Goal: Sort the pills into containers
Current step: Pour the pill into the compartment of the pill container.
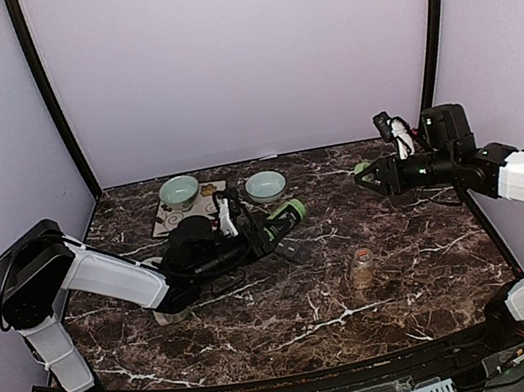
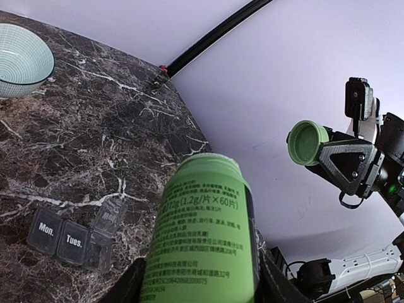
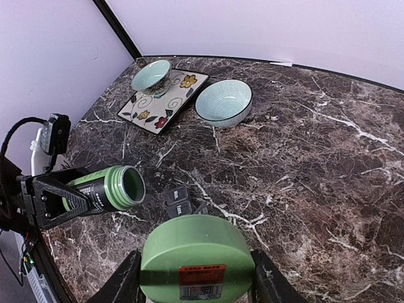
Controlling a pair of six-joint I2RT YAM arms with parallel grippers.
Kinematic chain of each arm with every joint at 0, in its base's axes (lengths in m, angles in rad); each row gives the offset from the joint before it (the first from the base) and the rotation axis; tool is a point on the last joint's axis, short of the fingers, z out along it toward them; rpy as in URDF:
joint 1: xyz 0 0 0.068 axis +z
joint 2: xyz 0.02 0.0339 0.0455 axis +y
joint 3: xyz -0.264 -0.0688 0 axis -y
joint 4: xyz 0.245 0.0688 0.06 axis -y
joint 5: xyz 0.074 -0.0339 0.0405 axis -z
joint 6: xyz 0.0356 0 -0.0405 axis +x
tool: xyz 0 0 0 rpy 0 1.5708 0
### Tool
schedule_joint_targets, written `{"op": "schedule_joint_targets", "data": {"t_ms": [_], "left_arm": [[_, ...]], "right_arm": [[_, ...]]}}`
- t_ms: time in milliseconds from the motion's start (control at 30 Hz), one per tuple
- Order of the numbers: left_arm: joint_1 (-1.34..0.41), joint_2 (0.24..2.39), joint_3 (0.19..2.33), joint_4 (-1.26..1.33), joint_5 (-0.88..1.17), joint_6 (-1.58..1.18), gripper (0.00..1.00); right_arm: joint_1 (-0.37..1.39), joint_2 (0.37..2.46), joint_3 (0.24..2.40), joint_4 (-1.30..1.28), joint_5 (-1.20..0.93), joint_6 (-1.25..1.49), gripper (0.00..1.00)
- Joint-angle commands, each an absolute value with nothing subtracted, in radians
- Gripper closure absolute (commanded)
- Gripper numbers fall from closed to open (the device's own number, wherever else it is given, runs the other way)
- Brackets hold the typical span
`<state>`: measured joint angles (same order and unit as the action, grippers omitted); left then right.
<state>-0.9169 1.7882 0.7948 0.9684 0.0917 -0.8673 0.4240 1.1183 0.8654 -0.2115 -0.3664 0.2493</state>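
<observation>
The dark marble table (image 1: 427,268) carries a floral plate (image 3: 165,104) at its far left, with a small pale bowl (image 3: 151,74) on it and a ribbed bowl (image 3: 224,102) just beside it on the bare stone. Above the table's middle the left gripper (image 1: 261,234) is clamped on a green pill bottle (image 2: 203,233) held near horizontal, its mouth open, while the right gripper (image 1: 379,179), well apart to the right, is closed around a green cap (image 3: 194,249). Under the bottle a clear weekday pill organiser (image 2: 68,240) lies flat with one lid up, and a small amber vial (image 1: 361,268) stands upright nearer the front.
</observation>
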Motion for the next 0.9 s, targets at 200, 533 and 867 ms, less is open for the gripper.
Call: {"op": "schedule_joint_targets", "data": {"t_ms": [200, 533, 867], "left_arm": [[-0.936, 1.795, 0.815, 0.926, 0.062, -0.852, 1.00], [-0.943, 1.814, 0.822, 0.888, 0.050, -0.859, 1.00], [-0.945, 1.830, 0.825, 0.868, 0.038, -0.864, 1.00]], "right_arm": [[0.410, 1.118, 0.837, -0.161, -0.382, 0.265, 0.79], [0.407, 1.117, 0.831, -0.157, -0.389, 0.269, 0.79], [0.405, 1.123, 0.830, -0.156, -0.394, 0.270, 0.79]]}}
